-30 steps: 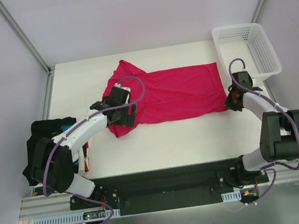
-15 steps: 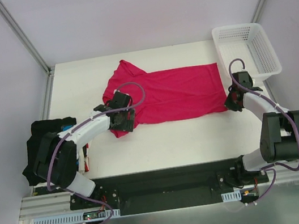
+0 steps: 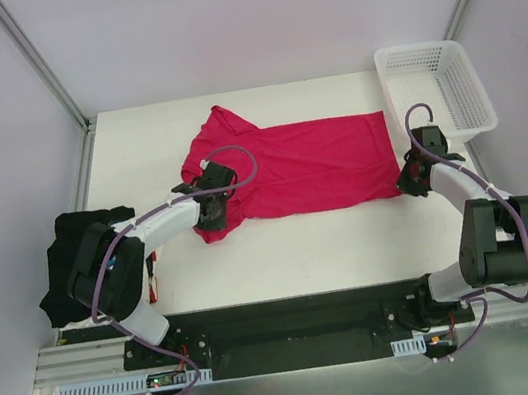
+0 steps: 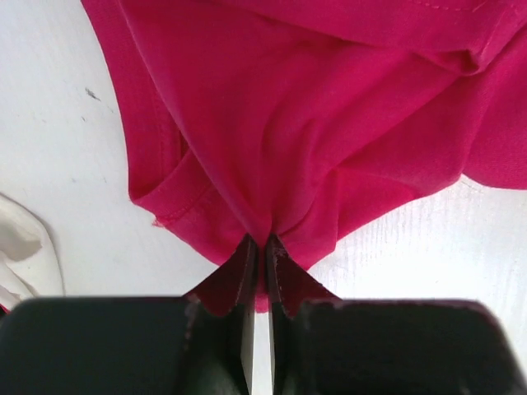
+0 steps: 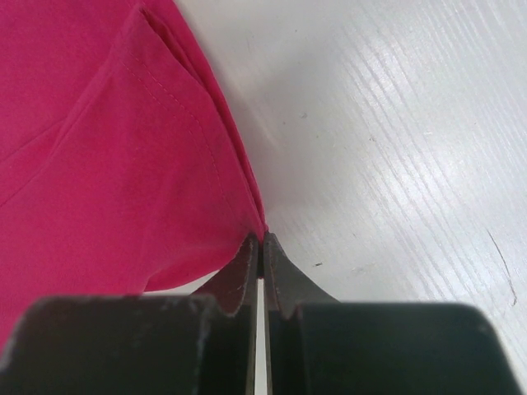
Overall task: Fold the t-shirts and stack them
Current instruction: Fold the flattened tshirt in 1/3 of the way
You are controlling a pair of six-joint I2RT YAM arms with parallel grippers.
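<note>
A crimson-pink t-shirt (image 3: 309, 162) lies spread across the middle of the white table, collar end to the left. My left gripper (image 3: 211, 213) is shut on the shirt's near-left sleeve area, and the cloth (image 4: 280, 140) bunches into the pinch of the jaws in the left wrist view. My right gripper (image 3: 410, 182) is shut on the shirt's near-right hem corner (image 5: 257, 224). A black t-shirt (image 3: 71, 255) lies heaped at the table's left edge, partly hidden behind the left arm, with red and white cloth edges (image 3: 149, 275) beside it.
A white lattice basket (image 3: 436, 87) stands at the back right corner. A metal frame post (image 3: 39, 65) rises at the back left. White cloth (image 4: 20, 255) shows at the left edge of the left wrist view.
My left gripper has moved down toward the near-left sleeve and closed on the cloth. The right gripper has stayed in place, shut on the hem corner.
</note>
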